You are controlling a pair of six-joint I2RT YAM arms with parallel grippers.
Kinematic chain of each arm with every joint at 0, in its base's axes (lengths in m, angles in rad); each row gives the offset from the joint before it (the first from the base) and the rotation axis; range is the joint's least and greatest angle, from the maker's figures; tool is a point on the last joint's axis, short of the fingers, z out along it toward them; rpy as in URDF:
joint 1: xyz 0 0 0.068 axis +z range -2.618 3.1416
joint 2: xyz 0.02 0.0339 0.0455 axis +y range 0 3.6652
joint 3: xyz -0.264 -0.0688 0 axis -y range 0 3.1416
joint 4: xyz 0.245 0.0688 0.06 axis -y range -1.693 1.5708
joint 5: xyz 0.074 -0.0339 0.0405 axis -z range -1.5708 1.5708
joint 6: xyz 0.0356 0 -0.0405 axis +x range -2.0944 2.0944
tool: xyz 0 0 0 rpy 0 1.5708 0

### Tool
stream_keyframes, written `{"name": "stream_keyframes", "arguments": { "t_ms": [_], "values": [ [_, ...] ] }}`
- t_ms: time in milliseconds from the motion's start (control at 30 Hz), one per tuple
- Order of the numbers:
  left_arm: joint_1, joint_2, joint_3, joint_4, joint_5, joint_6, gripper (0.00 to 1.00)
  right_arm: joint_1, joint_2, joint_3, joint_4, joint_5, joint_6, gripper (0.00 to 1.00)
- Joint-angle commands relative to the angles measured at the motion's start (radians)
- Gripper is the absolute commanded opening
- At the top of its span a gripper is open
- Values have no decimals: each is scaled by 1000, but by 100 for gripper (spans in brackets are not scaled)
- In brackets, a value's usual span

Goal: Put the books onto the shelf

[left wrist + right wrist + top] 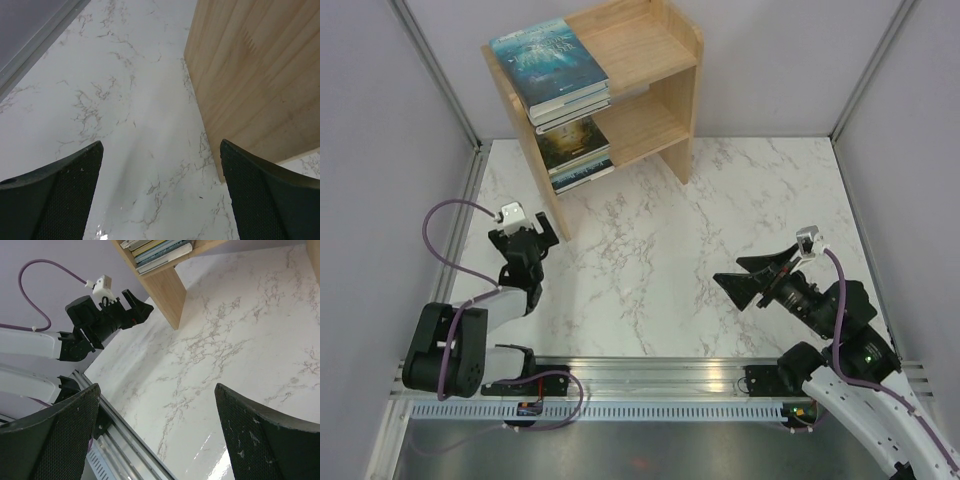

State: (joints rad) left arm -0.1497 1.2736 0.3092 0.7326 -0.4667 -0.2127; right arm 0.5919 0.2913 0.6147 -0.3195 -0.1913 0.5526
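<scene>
The light wooden shelf (pixel 650 60) stands at the back of the marble table. One stack of books (pixel 552 62), topped by a teal-blue cover, lies on its upper tier. A second stack of books (pixel 576 152) lies on the lower tier, and its spines (pixel 161 250) show at the top of the right wrist view. My left gripper (pixel 526 235) is open and empty, just left of the shelf's side panel (pixel 255 75). My right gripper (pixel 726 271) hangs open and empty over the table at the right, well apart from the shelf.
Grey walls enclose the table on the left, back and right. A metal rail (pixel 650 375) with the arm bases runs along the near edge. The left arm's purple cable (pixel 435 240) loops at the left. Bare marble (pixel 650 250) lies between the two grippers.
</scene>
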Motion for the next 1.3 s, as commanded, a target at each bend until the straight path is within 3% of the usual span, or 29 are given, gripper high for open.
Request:
{"name": "stream_keyframes", "arguments": {
  "t_ms": [0,133,200,267,300,367,400,467,533,900,1133,1267],
  "values": [
    [27,32,37,7,89,73,99,3,0,-10,103,-22,-8,98],
    [36,37,-2,111,105,125,98,2,22,-3,106,-28,-23,98],
    [55,110,-109,483,158,157,100,0,29,-7,106,-30,-25,98],
    [56,69,-105,351,218,155,100,2,42,-13,115,-23,-19,98],
    [56,101,-105,408,209,165,100,2,43,-26,122,-20,-14,98],
    [58,159,-68,332,276,188,100,2,48,-36,143,-7,-16,98],
    [56,179,-93,497,266,190,100,2,49,-47,151,4,-13,98],
    [55,158,-95,405,250,177,100,2,60,-56,158,53,-7,98],
    [55,176,-107,467,247,185,100,2,71,-55,152,85,-23,98],
    [55,162,-105,447,249,184,100,2,216,-33,151,476,-68,98],
    [55,162,-107,447,249,184,100,2,454,-43,269,561,-371,98],
    [55,164,-107,449,249,184,100,-12,493,-108,389,624,-474,98]
  ]
}}
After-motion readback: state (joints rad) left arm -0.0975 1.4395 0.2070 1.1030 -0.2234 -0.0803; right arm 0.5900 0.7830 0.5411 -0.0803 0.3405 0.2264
